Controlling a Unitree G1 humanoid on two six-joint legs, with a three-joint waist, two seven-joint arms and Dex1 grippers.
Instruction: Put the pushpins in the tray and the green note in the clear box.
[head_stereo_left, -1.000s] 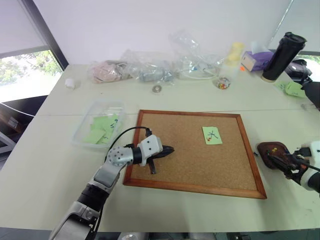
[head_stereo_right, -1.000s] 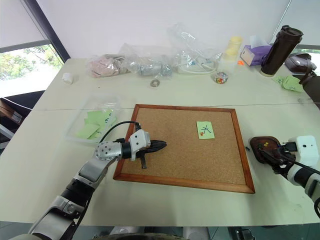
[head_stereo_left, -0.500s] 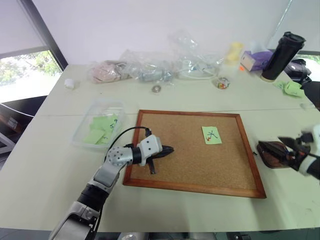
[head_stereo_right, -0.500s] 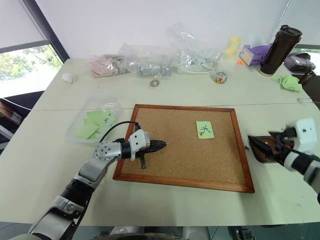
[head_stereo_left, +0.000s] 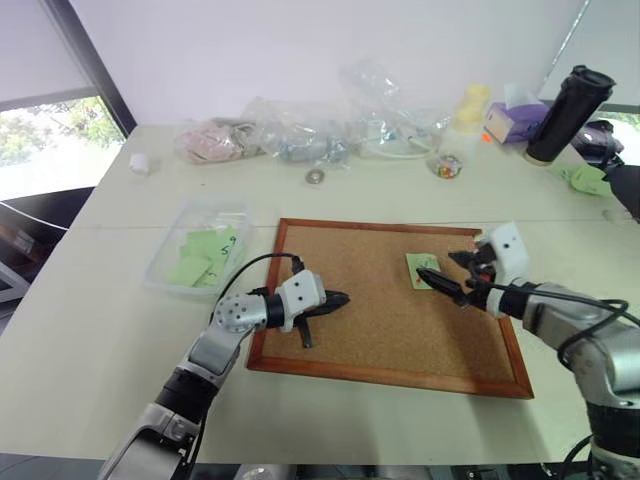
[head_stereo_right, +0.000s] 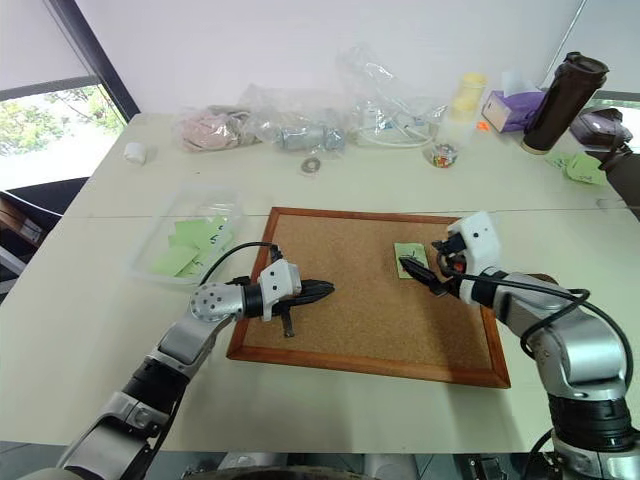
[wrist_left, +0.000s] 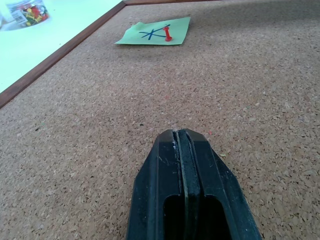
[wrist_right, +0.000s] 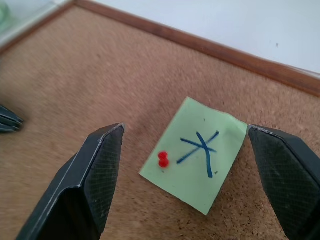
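Step in hand: pulling the red pushpin (wrist_right: 162, 159) that pins the green note (wrist_right: 196, 154) to the cork board (head_stereo_left: 370, 330). Right end effector (wrist_right: 187, 185) hangs wide open, straddling note and pin. Left end effector (wrist_left: 186, 150) closed, empty, resting on cork. Next: descend, close precisely on pin head.

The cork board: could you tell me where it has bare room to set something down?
The cork board is bare between the left tool and the green note, and along its near edge. It is crowded where the right tool hovers at the note.

Bright, even daylight; soft shadows; right wrist view slightly blurred.
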